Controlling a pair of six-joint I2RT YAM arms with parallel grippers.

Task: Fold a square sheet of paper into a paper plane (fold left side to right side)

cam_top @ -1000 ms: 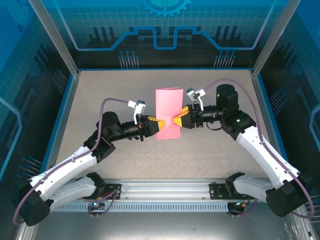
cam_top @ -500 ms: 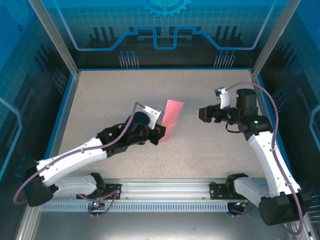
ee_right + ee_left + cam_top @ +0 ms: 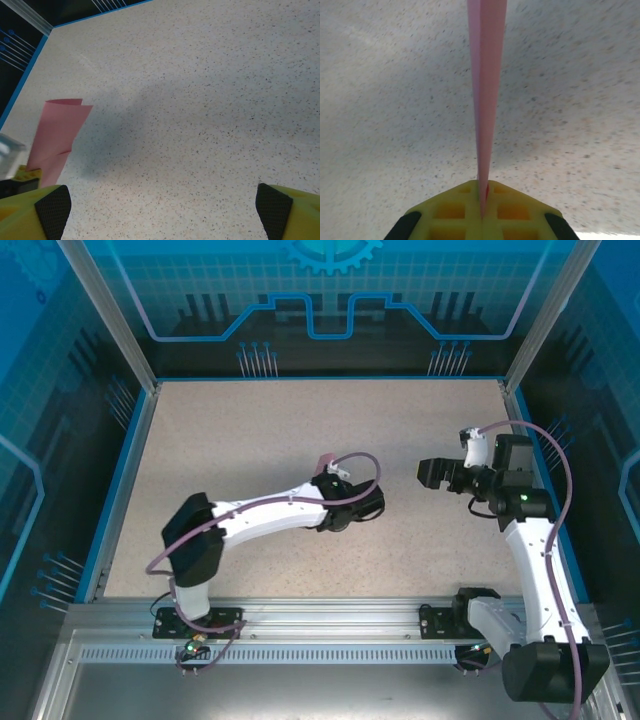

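The square sheet of paper (image 3: pixel 487 75), pink-red and folded double, is held edge-on in my left gripper (image 3: pixel 483 194), whose yellow fingers (image 3: pixel 455 212) are shut on it. From above it shows as a thin pink sliver (image 3: pixel 325 459) over the left gripper (image 3: pixel 330 480), near the table's middle. The right wrist view shows it as a folded panel (image 3: pixel 57 135) at the far left, lifted off the tabletop. My right gripper (image 3: pixel 164 210) is open wide with nothing between its fingertips (image 3: pixel 275 207). It hangs apart to the right (image 3: pixel 430 475), pointing left toward the paper.
The speckled beige tabletop (image 3: pixel 250 425) is ringed by a blue rim (image 3: pixel 128 460) and glass walls. A metal rail (image 3: pixel 320 620) with both arm bases runs along the near edge. The left arm's cable (image 3: pixel 355 465) loops over its wrist.
The right gripper has let go of the paper, opened wide and drawn back to the right. The left arm has swung right and turned the paper from flat to edge-on.
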